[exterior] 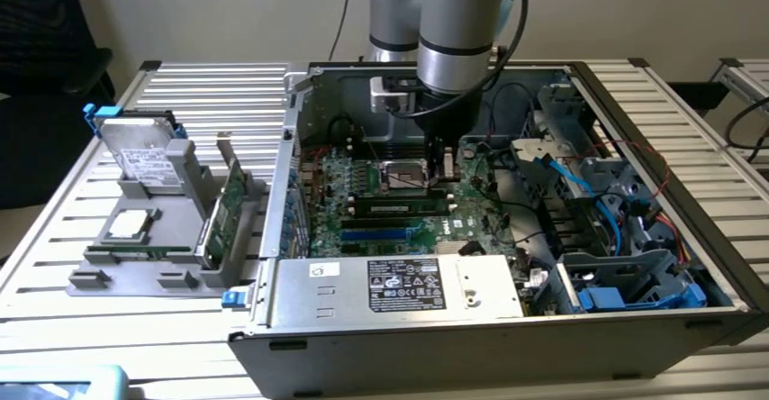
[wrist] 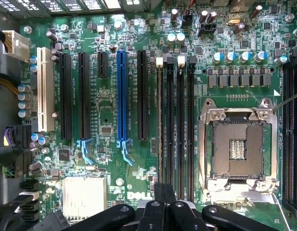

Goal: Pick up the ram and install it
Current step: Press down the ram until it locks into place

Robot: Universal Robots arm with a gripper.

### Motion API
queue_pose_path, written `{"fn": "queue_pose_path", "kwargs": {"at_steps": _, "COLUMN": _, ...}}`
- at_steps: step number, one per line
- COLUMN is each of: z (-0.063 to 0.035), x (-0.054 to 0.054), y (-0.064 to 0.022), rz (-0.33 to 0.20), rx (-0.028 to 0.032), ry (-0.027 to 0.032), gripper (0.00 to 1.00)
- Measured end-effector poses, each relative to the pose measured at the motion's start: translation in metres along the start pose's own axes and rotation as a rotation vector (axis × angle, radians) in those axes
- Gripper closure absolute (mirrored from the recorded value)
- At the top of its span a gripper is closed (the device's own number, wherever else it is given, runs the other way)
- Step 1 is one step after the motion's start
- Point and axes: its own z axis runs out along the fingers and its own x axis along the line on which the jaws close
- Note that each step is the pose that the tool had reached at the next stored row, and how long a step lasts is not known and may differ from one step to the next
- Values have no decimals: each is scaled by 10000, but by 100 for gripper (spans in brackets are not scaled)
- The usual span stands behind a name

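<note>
In the exterior view the ram [exterior: 397, 209], a narrow green stick with black chips and a pale label, lies along the memory slots just in front of the CPU socket [exterior: 402, 177]. It is inside the open computer case [exterior: 505, 328]. My gripper [exterior: 444, 178] reaches down into the case and hangs by the socket, close behind the ram. I cannot tell whether it touches the ram. In the wrist view my gripper [wrist: 165, 192] is shut with nothing between its fingers. It sits over the near end of the black memory slots [wrist: 179, 125], beside the CPU socket [wrist: 237, 147]. I cannot pick out the ram there.
A grey parts holder [exterior: 90, 278] stands on the slatted table at the exterior view's left. It carries a hard drive [exterior: 139, 157], a processor [exterior: 130, 224] and a green expansion card [exterior: 229, 206]. Blue cables [exterior: 577, 179], drive cages and the power supply [exterior: 397, 283] crowd the case.
</note>
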Motion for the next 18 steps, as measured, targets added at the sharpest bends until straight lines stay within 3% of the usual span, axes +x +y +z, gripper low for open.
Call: {"fn": "queue_pose_path", "kwargs": {"at_steps": 18, "z": 75, "x": -3, "y": 1, "rz": 40, "rx": -4, "ry": 4, "gripper": 89}}
